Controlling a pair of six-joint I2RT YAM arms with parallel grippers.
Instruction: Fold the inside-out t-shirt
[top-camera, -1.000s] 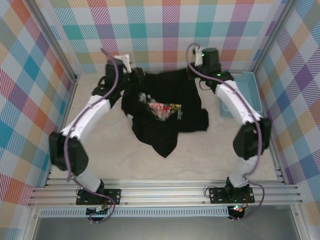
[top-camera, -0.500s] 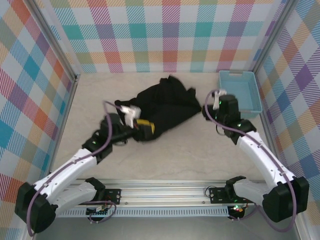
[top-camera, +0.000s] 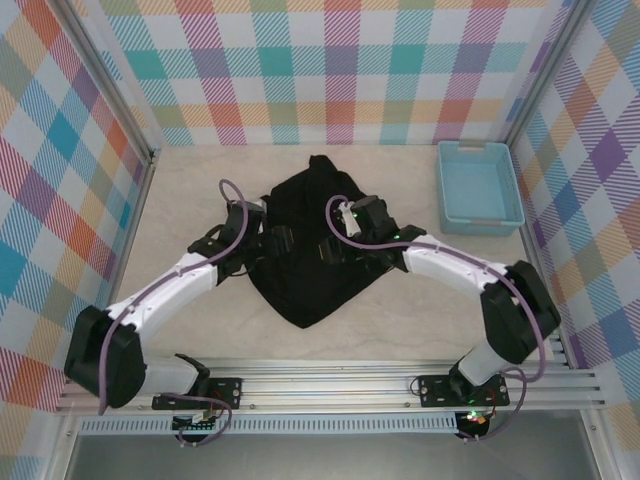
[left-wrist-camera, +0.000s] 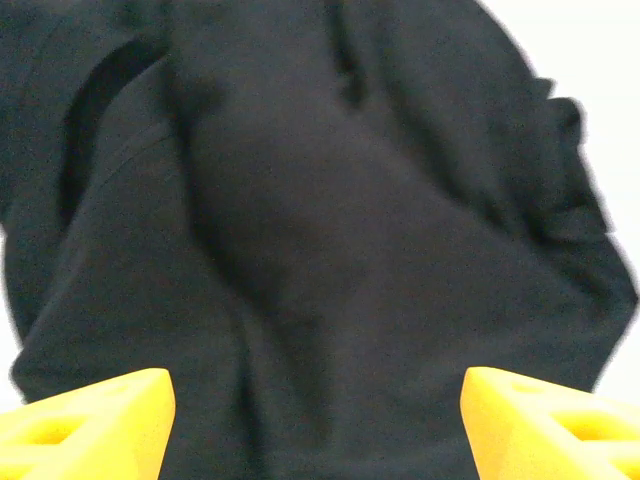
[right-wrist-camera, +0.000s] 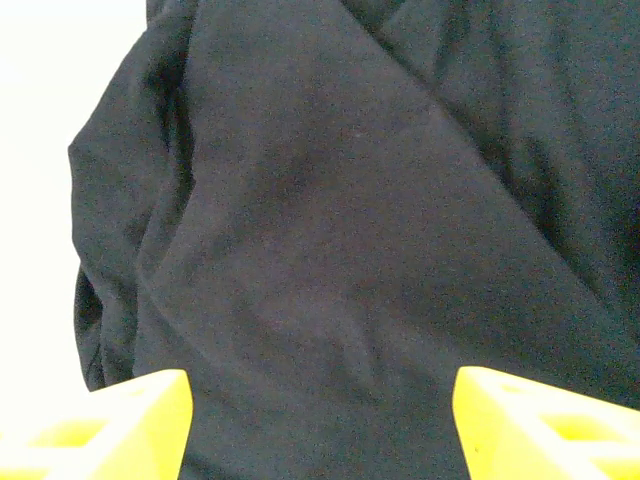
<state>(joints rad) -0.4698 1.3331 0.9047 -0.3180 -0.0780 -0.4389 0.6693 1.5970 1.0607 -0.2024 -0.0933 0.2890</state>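
Note:
The black t-shirt (top-camera: 310, 270) lies bunched in a rough diamond at the table's middle, one corner pointing toward me. Its yellow-orange patch is hidden. My left gripper (top-camera: 281, 245) sits over the shirt's left part and my right gripper (top-camera: 334, 246) over its middle, close to each other. In the left wrist view the gripper (left-wrist-camera: 318, 425) is open, yellow fingertips (left-wrist-camera: 95, 425) wide apart above creased black cloth (left-wrist-camera: 330, 230). The right gripper (right-wrist-camera: 320, 425) is likewise open over the folded cloth (right-wrist-camera: 330, 200), its fingertips (right-wrist-camera: 540, 425) holding nothing.
A light-blue plastic basket (top-camera: 479, 186) stands at the back right against the checkered wall. Bare beige tabletop (top-camera: 190, 190) surrounds the shirt on the left, front and right. The aluminium rail (top-camera: 320, 385) runs along the near edge.
Both arms have come down and toward me to meet over the shirt's middle. The shirt has shifted from a lump at the back into a lower diamond shape nearer the centre.

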